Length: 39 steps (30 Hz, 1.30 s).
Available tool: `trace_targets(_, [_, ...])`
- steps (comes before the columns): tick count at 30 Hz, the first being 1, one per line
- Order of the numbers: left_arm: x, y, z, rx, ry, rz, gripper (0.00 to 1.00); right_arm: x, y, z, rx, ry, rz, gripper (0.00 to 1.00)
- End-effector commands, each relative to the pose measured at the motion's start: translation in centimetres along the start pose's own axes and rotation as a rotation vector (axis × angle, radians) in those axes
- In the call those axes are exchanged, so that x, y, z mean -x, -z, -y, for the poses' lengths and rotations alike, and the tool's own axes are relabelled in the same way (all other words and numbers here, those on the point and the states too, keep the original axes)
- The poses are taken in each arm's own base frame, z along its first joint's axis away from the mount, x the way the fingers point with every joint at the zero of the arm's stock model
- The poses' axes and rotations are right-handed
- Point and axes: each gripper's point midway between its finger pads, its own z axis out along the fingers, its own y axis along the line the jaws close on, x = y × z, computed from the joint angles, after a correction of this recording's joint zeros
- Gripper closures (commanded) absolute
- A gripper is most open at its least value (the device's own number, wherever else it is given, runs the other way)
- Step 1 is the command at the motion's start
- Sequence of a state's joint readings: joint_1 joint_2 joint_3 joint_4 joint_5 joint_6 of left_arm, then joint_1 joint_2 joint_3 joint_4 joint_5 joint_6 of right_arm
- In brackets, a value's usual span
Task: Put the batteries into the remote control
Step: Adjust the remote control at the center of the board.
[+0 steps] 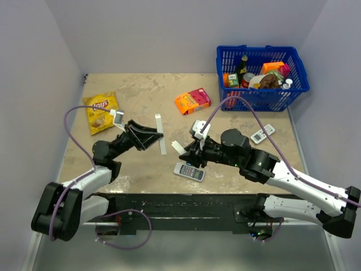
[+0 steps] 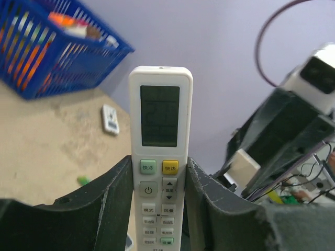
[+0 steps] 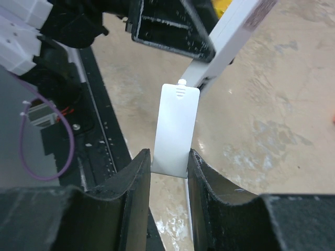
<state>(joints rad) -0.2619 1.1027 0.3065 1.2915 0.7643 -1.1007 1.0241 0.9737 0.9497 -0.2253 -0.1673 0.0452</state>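
Left hand [image 2: 159, 175] has the remote control [image 2: 160, 104] clamped across its width. The fingers press on both long edges down at the button rows, and the display end sticks out ahead of the hand, lifted clear of the desk [image 1: 141, 90]. I read that as a vice grip, with the body held steady in the air so the other arm can work on its back. Right hand [image 3: 169, 159] is partly closed, pinching a thin white battery cover [image 3: 175, 128] by the end nearest the palm. The cover's ribbed tab end points away from the hand, a little short of the remote control, with a clear gap between the two. My guess is the cover is held off so the compartment is open for loading. I can't find the batteries in any view. A grey-white remote [image 1: 189, 171] lies on the desk just beneath the right hand, and that one isn't my target. As I see it, the right hand is occupied, so the cover needs parking before any cell gets picked up.
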Motion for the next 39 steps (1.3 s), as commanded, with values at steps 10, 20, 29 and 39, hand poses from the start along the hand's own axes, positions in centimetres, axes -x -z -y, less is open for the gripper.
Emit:
trace_targets(10, [-5.7,2.5,-13.2,0.460,0.044,-0.152,1.00,-4.6,0.8,4.2,-0.233,-0.020,-0.109,0.96])
trace_targets(20, [-12.0,3.2,-16.2,0.477,0.270,-0.258,1.00,-6.0,0.9,4.5,-0.253,-0.026,-0.136,0.96])
trace_targets(29, [-15.8,1.4,-14.0,0.356,0.382,-0.328,0.98,-6.4,0.7,4.3,-0.243,-0.034,-0.141,0.96])
trace_targets(39, [-18.0,3.1,-16.3,0.485,0.387,-0.389,0.69,-6.5,1.0,4.2,-0.241,-0.049,-0.133,0.97])
